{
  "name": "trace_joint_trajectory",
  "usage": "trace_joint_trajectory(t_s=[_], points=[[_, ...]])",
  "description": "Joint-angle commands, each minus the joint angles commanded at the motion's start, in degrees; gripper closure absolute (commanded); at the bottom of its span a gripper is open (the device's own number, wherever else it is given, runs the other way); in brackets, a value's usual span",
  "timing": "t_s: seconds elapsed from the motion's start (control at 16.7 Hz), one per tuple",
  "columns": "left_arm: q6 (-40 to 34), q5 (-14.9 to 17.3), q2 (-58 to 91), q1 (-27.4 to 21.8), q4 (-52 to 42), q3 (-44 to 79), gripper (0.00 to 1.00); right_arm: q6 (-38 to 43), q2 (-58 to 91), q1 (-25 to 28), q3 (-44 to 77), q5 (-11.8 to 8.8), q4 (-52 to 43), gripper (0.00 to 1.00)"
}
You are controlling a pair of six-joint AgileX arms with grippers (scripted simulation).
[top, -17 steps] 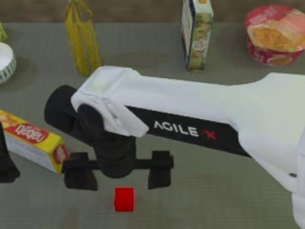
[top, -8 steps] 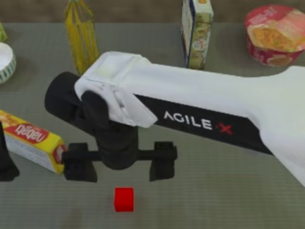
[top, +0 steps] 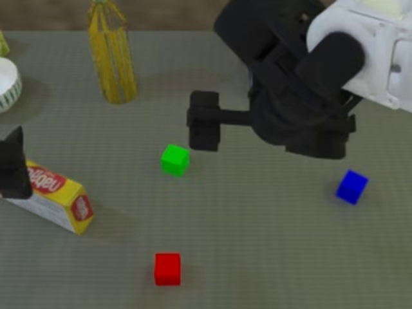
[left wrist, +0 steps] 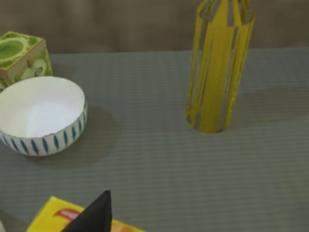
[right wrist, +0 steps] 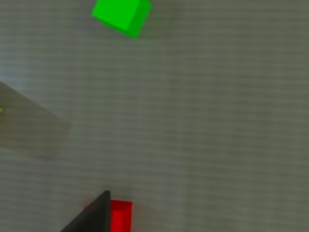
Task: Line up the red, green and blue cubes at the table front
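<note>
The red cube (top: pixel 167 268) rests alone near the table's front edge, left of centre. Behind it the green cube (top: pixel 175 159) sits mid-table, and the blue cube (top: pixel 351 187) lies towards the right. My right gripper (top: pixel 277 132) hangs high over the back right of the table (top: pixel 257 257), open and empty; one of its fingers (top: pixel 205 129) shows just behind the green cube. In the right wrist view the green cube (right wrist: pixel 120 14) and the red cube (right wrist: pixel 120 216) appear, the red one partly behind a fingertip (right wrist: pixel 96 217). My left gripper (top: pixel 13 170) is parked at the left edge.
A yellow snack box (top: pixel 55 196) lies at the left under the left gripper. A tall yellow bottle (top: pixel 112 55) stands at the back left, with a white bowl (left wrist: pixel 41 113) and a small green box (left wrist: pixel 21 55) beside it. The right arm covers the back right.
The right arm has risen and swung back to the right, away from the red cube. That uncovers the green and blue cubes. The red cube has not moved.
</note>
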Motion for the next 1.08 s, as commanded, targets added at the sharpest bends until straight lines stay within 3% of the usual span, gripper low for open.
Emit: trace_joint_trajectory(t_s=[0.24, 0.48, 0.72, 1.08], points=[[-0.65, 0.35, 24.61, -5.1, -13.5, 20.22, 0.0, -11.08, -25.07, -10.63, -20.64, 1.81, 11.13, 0.0], [-1.37, 0.71, 50.74, -10.42, -27.87, 41.53, 0.0, -22.87, -50.86, -22.14, -43.67, 1.63, 23.37, 0.0], [-2.05, 0.88, 74.66, -15.19, -40.52, 61.52, 0.0, -32.91, -72.2, -32.13, -63.75, -0.68, 35.42, 0.0], [-2.78, 0.64, 99.07, -20.05, -52.32, 84.01, 0.0, -42.2, -91.97, -42.35, -82.93, -6.23, 50.92, 0.0]])
